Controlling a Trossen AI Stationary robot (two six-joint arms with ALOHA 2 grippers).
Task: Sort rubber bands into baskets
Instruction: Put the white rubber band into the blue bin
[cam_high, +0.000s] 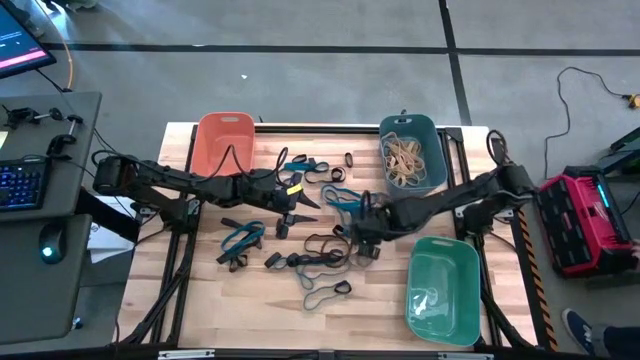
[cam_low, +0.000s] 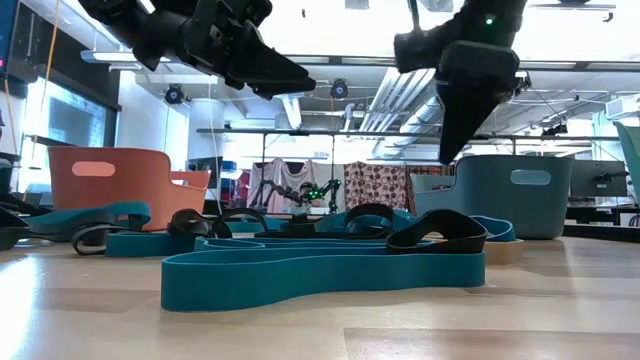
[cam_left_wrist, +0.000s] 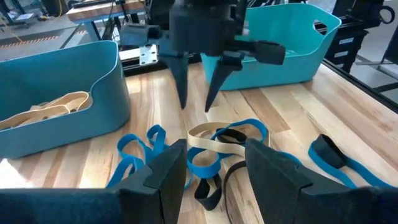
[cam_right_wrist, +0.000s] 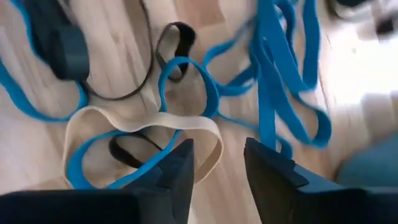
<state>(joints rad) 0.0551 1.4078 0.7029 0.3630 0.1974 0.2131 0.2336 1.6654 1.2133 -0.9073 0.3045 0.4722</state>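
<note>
Right gripper (cam_high: 357, 237): I had it pointing down over the middle of the table, jaws parted with a clear gap, nothing between them; a tan band (cam_right_wrist: 146, 124) and blue loops lay just under its tips.
Left gripper (cam_high: 297, 200): I held it above the boards left of centre, fingers (cam_left_wrist: 165, 177) apart and empty, facing the right arm across the pile.
Table (cam_high: 200, 300): pale wooden planks, bare along the near edge, with a dark frame around it.
Room: grey floor with dark lines around the table; a desk with a keyboard (cam_high: 20, 185) stood to the left, a red case (cam_high: 580, 220) to the right. From table height I saw ceiling pipes, bright lights and patterned cloths hanging far back.
Rubber bands (cam_high: 320, 255): flat floppy loops, blue, black and a few tan, were scattered and tangled across the table's centre between the two arms; one long blue band (cam_low: 320, 275) lay nearest the low camera with a black one draped on it.
Baskets: the orange-salmon one (cam_high: 224, 140) sat at the far left, looking empty; the dark teal one (cam_high: 412, 150) at the far right held a heap of tan bands; the lighter green one (cam_high: 443, 290) sat near right, its contents I could not make out.
</note>
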